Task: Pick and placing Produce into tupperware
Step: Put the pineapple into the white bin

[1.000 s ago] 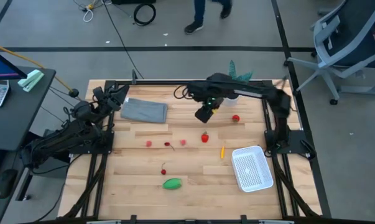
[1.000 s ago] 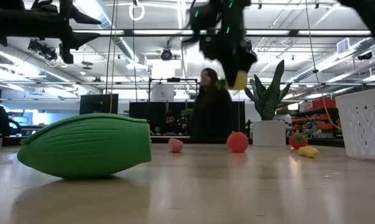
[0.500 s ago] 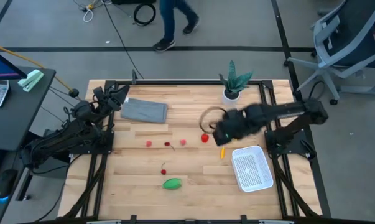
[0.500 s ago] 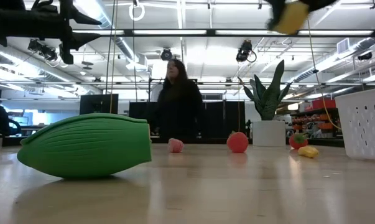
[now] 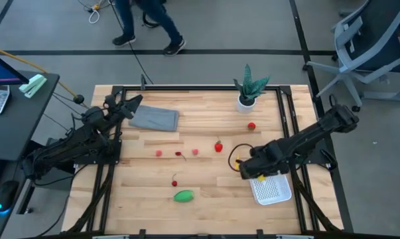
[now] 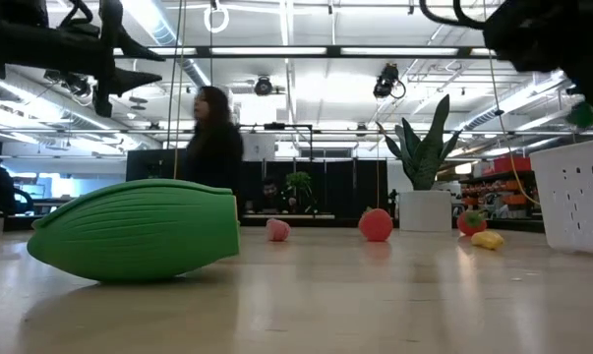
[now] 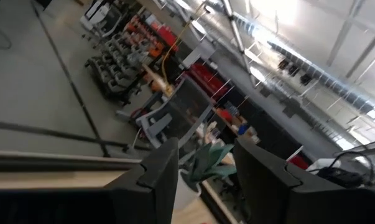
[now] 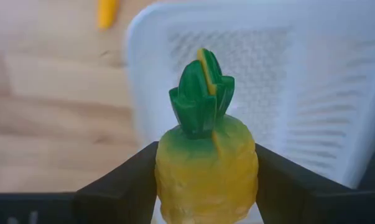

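Note:
My right gripper (image 5: 256,174) is shut on a toy pineapple (image 8: 206,165), yellow with a green crown, above the left part of the white perforated basket (image 5: 274,186). In the low view its crown (image 6: 583,113) shows just above the basket's rim (image 6: 571,157). The other produce lies on the table: a green oval (image 5: 183,196), a cherry (image 5: 175,181), pink pieces (image 5: 158,153) (image 5: 195,151), a red strawberry (image 5: 218,146) and a tomato (image 5: 251,125). An orange piece (image 8: 107,11) lies just outside the basket. My left gripper (image 5: 130,105) is open and waits at the far left. My right gripper pinches the pineapple's yellow body (image 8: 206,180) between its two fingers (image 8: 122,186), one on each side. The fingers slant down from the table's right side. The pineapple is lifted clear, and its green crown (image 8: 201,93) points away from the wrist, down toward the basket floor.
A grey folded cloth (image 5: 153,118) lies at the far left. A potted spiky plant (image 5: 247,89) stands at the far edge. Bare wood lies left of the basket and along the near edge. A person walks on the floor beyond the table (image 5: 146,20).
My right gripper has carried the pineapple from the table's far middle toward the near right, ending above the basket and lower than before. It stays shut on the pineapple. The person behind the table has walked to the left.

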